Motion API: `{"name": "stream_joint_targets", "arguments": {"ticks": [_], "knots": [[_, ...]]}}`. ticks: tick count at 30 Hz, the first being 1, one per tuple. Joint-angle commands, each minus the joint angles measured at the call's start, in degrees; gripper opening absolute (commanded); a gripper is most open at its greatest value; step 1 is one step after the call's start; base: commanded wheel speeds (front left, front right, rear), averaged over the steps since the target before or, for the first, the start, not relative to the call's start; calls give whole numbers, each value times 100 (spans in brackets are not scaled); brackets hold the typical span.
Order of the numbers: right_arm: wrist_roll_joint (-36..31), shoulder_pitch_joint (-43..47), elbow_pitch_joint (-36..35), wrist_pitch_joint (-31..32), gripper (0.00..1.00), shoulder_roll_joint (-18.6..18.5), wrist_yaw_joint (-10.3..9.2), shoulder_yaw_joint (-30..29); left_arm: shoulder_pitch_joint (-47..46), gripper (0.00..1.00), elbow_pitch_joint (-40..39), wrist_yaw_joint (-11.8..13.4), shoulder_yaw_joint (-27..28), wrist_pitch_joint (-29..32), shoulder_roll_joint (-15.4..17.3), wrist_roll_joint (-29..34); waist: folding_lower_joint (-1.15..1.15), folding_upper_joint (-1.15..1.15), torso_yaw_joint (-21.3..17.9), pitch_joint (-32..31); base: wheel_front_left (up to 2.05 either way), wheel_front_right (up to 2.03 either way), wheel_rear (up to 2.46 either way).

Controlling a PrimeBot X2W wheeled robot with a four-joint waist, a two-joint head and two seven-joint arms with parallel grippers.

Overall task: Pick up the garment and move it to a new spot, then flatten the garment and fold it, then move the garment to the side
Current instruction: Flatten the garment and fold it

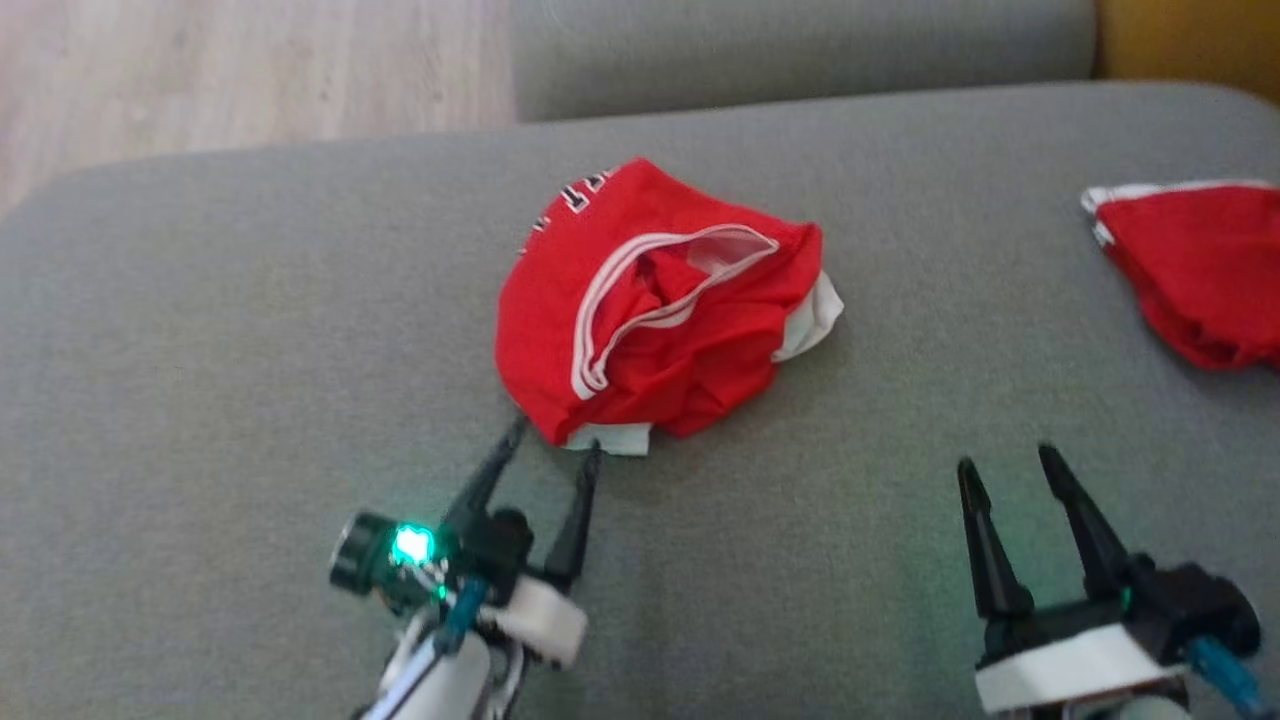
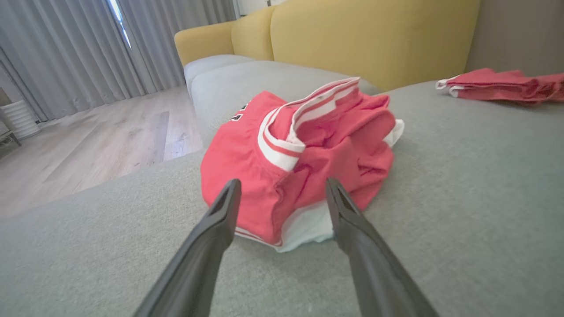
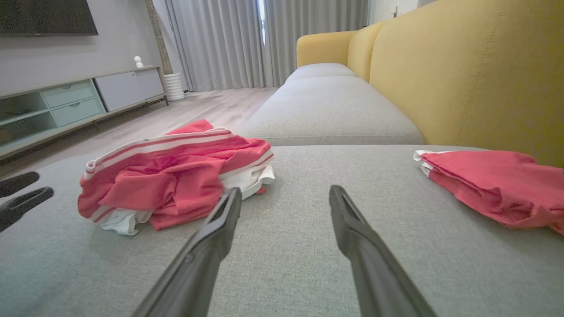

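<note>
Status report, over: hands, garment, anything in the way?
Left hand open, at near edge of crumpled red garment. Right hand open, empty, apart. Second red garment far right, not in the way.

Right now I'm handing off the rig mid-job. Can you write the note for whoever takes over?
Left gripper: open, fingertips at the near edge of the crumpled red garment, nothing gripped.
Right gripper: open and empty, off to the garment's right, apart from it.
Things: the garment is a bunched heap mid-way along the grey cushion, with white trim showing. A second red garment lies at the far right.
Done: nothing evident; the heap is not yet lifted.
Left: grasp it, move it, flatten, fold, set aside.
</note>
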Motion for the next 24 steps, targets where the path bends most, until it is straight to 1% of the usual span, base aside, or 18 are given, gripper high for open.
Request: {"name": "stream_joint_targets", "arguments": {"ticks": [1, 6, 10, 11, 13, 15, 16, 18, 19, 20, 23, 24], "knots": [[50, -260, -212, -61, 100, -123, 37, 153, -318, 100, -84, 68, 128, -46, -5, -51, -2, 0, -163, 194, 0, 0, 0], [65, -452, -203, -61, 100, -172, 37, 209, -823, 100, 330, 183, 47, -46, -6, -246, -2, 0, -345, 422, 0, 0, 0], [76, -520, -168, -61, 100, -166, 37, 226, -1031, 100, 627, 145, 95, -46, -6, -232, -2, 0, -462, 481, 0, 0, 0], [79, -534, -159, -61, 100, -158, 37, 235, -1076, 78, 705, 133, 126, -46, -1, -234, -2, 0, -496, 482, 0, 0, 0], [85, -556, -143, -61, 100, -138, 37, 249, -1176, 0, 751, 120, 187, -46, 15, -215, -2, 0, -562, 462, 0, 0, 0], [104, -551, -116, -61, 100, -101, 37, 220, -1254, 0, 727, 39, 216, -46, 17, -218, -2, 0, -607, 423, 0, 0, 0], [131, -535, -99, -61, 100, -79, 37, 209, -1282, 0, 698, -98, 203, -46, 13, -279, -2, 0, -619, 397, 0, 0, 0], [155, -495, -67, -61, 100, -72, 37, 251, -1346, 0, 639, -478, 150, -46, 2, -536, -2, 0, -647, 342, 0, 0, 0], [137, -486, -46, -61, 100, -77, 37, 280, -1410, 0, 592, -667, 63, -46, -1, -698, -2, 0, -678, 308, 0, 0, 0], [142, -478, -23, -61, 100, -72, 37, 315, -1507, 0, 526, -801, -75, -46, -3, -830, -2, 0, -711, 272, 0, 0, 0], [141, -474, 20, -61, 100, -40, 37, 379, -1920, 0, 296, -992, -517, -46, -5, -1284, -2, 0, -837, 150, 0, 0, 0], [153, -471, 37, -61, 100, -20, 37, 408, -2066, 0, 193, -1050, -643, -46, -5, -1526, -2, 0, -896, 103, 0, 0, 0]]}}
